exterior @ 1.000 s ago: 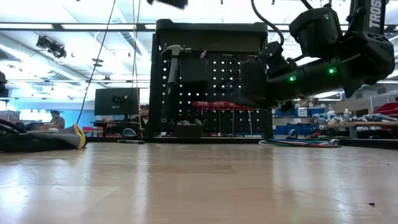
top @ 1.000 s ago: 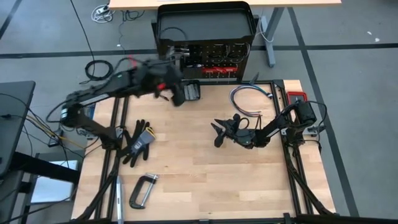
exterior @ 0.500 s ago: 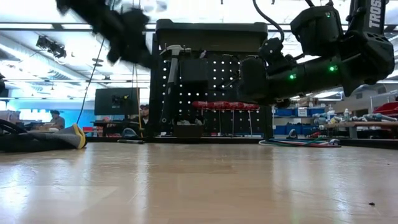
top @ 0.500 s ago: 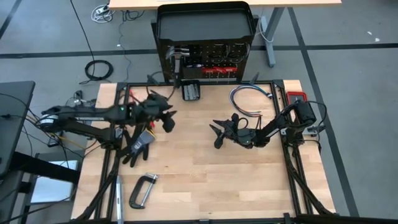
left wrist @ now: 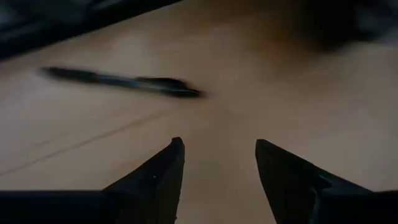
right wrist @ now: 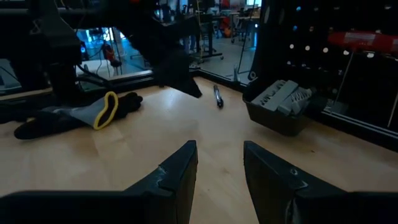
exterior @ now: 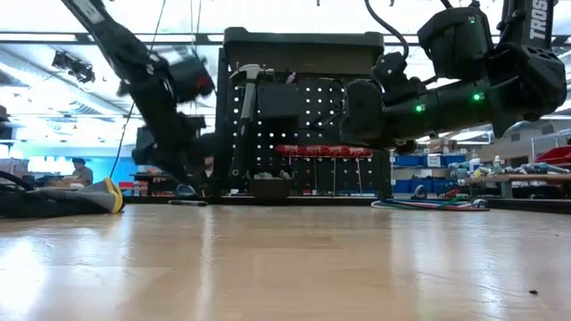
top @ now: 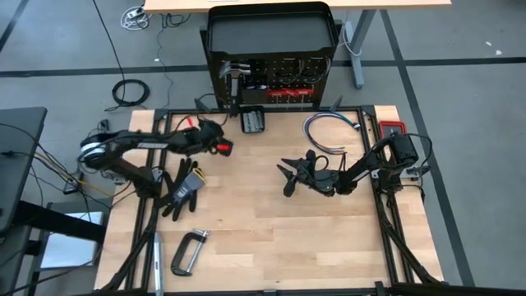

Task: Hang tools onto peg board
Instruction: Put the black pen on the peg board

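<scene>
The peg board (top: 271, 82) stands at the table's far edge, also in the low view (exterior: 312, 116). A steel-headed hammer (top: 233, 79) hangs on it by its head, and red-handled drivers (top: 288, 90) hang beside it. A grey C-clamp (top: 187, 251) lies at the near left. A thin black tool (left wrist: 124, 82) lies on the table ahead of my left gripper and also shows in the right wrist view (right wrist: 217, 96). My left gripper (top: 215, 141) (left wrist: 217, 155) is open and empty, low over the far left of the table. My right gripper (top: 288, 177) (right wrist: 217, 155) is open and empty at mid-table.
A black work glove (top: 182, 185) lies at the left edge. A small black box (top: 252, 121) sits before the peg board. A bundle of cables (top: 333, 127) lies at the far right. Bare wood lies between the two grippers and toward the near edge.
My left gripper has drawn back from the peg board toward the table's left edge and gone down to just above the table, tipping its fingers downward. The hammer stays hanging on the board.
</scene>
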`<act>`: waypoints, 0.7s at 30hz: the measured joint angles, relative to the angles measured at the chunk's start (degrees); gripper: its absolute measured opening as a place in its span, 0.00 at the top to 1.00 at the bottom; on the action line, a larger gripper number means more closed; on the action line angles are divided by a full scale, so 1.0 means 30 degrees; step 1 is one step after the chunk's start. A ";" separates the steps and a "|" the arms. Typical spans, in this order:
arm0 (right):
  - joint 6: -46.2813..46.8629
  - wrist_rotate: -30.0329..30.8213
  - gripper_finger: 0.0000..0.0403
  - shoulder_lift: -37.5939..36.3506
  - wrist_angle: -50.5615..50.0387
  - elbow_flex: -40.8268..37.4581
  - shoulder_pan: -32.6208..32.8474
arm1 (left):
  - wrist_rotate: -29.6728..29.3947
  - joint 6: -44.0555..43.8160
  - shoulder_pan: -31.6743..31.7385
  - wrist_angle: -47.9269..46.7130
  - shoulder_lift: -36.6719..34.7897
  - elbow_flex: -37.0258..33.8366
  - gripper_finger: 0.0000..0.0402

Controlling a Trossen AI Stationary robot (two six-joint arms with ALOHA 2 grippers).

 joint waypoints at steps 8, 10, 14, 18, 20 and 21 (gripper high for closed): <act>0.0006 0.0000 0.65 0.0002 -0.0016 0.0000 0.0000 | 0.0870 -0.1465 0.3299 0.0236 0.2243 0.1526 0.49; 0.0000 0.0000 0.65 0.0004 -0.0018 0.0000 0.0000 | 0.0642 -0.1354 0.3598 0.0973 0.2332 0.1743 0.49; 0.0022 0.0007 0.65 0.0004 -0.0015 0.0000 0.0000 | 0.0579 -0.1440 0.4250 0.1626 0.3158 0.2100 0.49; 0.0049 0.0007 0.65 0.0004 -0.0015 0.0000 0.0000 | 0.0142 -0.1379 0.4663 0.1950 0.4713 0.2369 0.49; 0.0051 0.0007 0.65 -0.0003 -0.0022 0.0000 0.0000 | 0.0374 -0.1332 0.4648 0.2429 0.5418 0.2436 0.49; 0.0051 0.0008 0.65 0.0004 -0.0022 0.0000 0.0000 | 0.0585 -0.1296 0.4621 0.2705 0.5702 0.2470 0.49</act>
